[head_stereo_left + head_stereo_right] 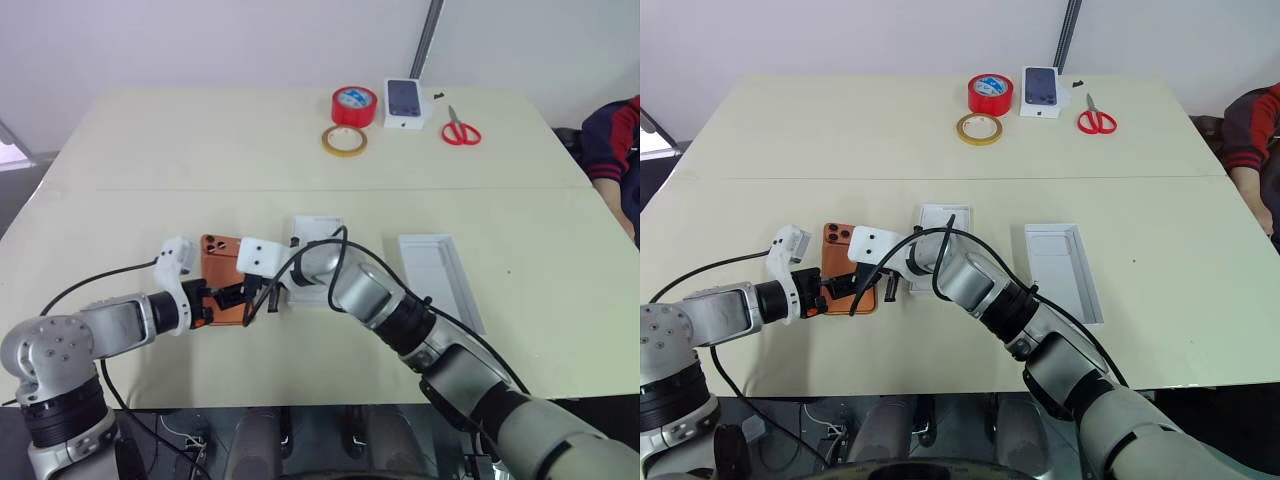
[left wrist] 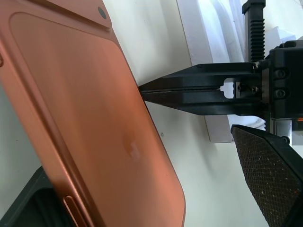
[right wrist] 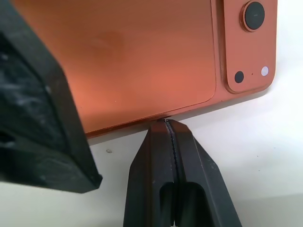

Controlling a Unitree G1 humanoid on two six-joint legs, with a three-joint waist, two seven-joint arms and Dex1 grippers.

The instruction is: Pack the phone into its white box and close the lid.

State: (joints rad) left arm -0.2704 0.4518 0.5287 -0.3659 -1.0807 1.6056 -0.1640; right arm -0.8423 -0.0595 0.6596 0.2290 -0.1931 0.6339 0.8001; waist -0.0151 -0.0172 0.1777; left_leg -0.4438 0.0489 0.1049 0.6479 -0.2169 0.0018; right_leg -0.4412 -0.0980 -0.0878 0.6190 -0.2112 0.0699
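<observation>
The left gripper (image 1: 232,297), jaws wide apart, straddles the slim orange smartphone (image 1: 218,262) lying camera-side up on the cream table (image 1: 150,170). The phone looks rigid, smooth, likely slippery; grasp its long edges. The right gripper (image 3: 171,126), jaws together, touches its edge. The shallow white cardboard box (image 1: 316,232) lies just beside.

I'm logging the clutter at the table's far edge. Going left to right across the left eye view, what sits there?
Yellow tape ring → red tape roll → small white box printed with a dark phone → red scissors.
</observation>
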